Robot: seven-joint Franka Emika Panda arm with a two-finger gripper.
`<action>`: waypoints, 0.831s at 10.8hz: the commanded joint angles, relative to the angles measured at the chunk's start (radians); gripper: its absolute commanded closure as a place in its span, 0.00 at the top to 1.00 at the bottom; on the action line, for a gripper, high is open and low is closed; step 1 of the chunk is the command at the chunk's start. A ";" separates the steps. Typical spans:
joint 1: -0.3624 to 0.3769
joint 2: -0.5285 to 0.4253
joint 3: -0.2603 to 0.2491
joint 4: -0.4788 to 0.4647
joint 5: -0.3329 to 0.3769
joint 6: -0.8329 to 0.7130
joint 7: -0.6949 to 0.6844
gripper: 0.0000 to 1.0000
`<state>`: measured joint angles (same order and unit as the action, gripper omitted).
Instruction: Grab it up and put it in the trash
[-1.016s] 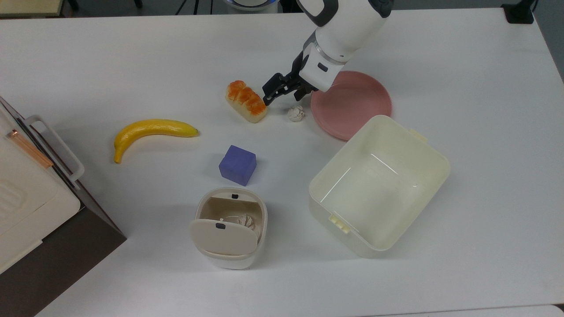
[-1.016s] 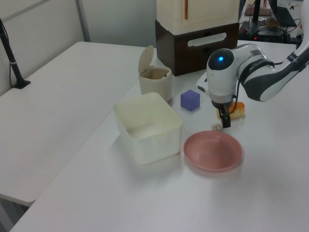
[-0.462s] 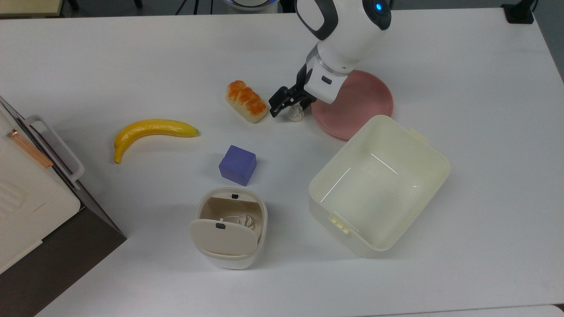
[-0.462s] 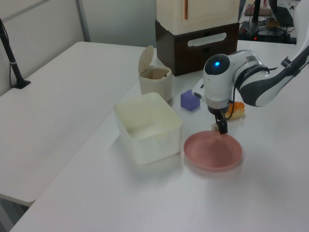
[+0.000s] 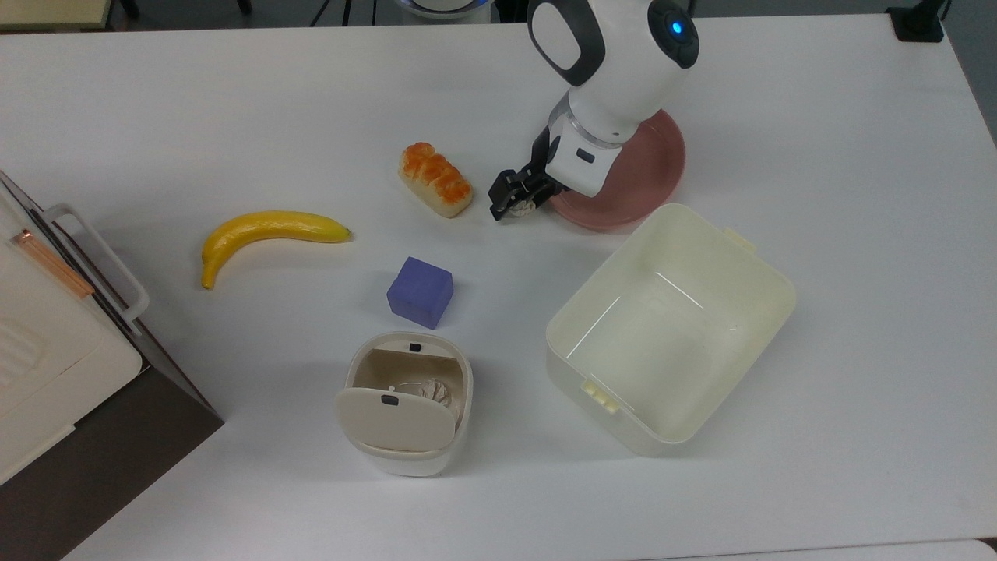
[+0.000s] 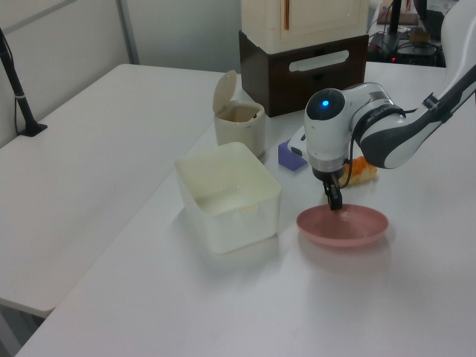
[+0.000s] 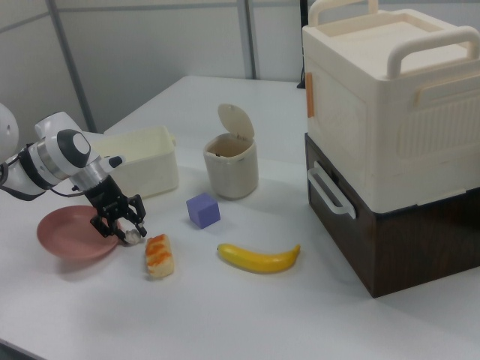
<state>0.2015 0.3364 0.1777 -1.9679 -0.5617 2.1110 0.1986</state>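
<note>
The tiny crumpled white paper ball point(image 5: 523, 205) lies on the white table between the toy bread and the pink plate. My gripper point(image 5: 519, 198) is down at table level, open, with its black fingers standing either side of the ball. In the right view the ball point(image 7: 133, 237) shows just below the fingertips of the gripper point(image 7: 122, 223). In the left view the gripper point(image 6: 332, 201) points down at the plate's edge. The trash point(image 5: 405, 405), a small cream bin with its flap lid tipped open, stands near the front with crumpled paper inside.
The pink plate point(image 5: 654, 167) sits under the arm's wrist. A large cream tub point(image 5: 748, 273) stands right of the trash, with a purple cube point(image 5: 420, 292), toy bread point(image 5: 435, 179) and banana point(image 5: 265, 230) nearby. A cream box on a brown base point(image 7: 382, 135) fills one table end.
The gripper came down and slid across from beside the bread until its fingers straddle the paper ball. The pink plate shifted slightly under the arm.
</note>
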 commanded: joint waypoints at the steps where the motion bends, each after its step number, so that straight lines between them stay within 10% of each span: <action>1: 0.009 0.010 -0.006 0.009 0.009 0.000 -0.028 0.00; 6: -0.008 0.004 -0.007 0.081 0.031 -0.002 -0.021 0.00; 9: -0.050 0.003 -0.082 0.295 0.225 0.003 -0.005 0.00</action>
<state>0.1744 0.3343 0.1611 -1.8294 -0.4632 2.1114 0.1993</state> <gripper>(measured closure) 0.789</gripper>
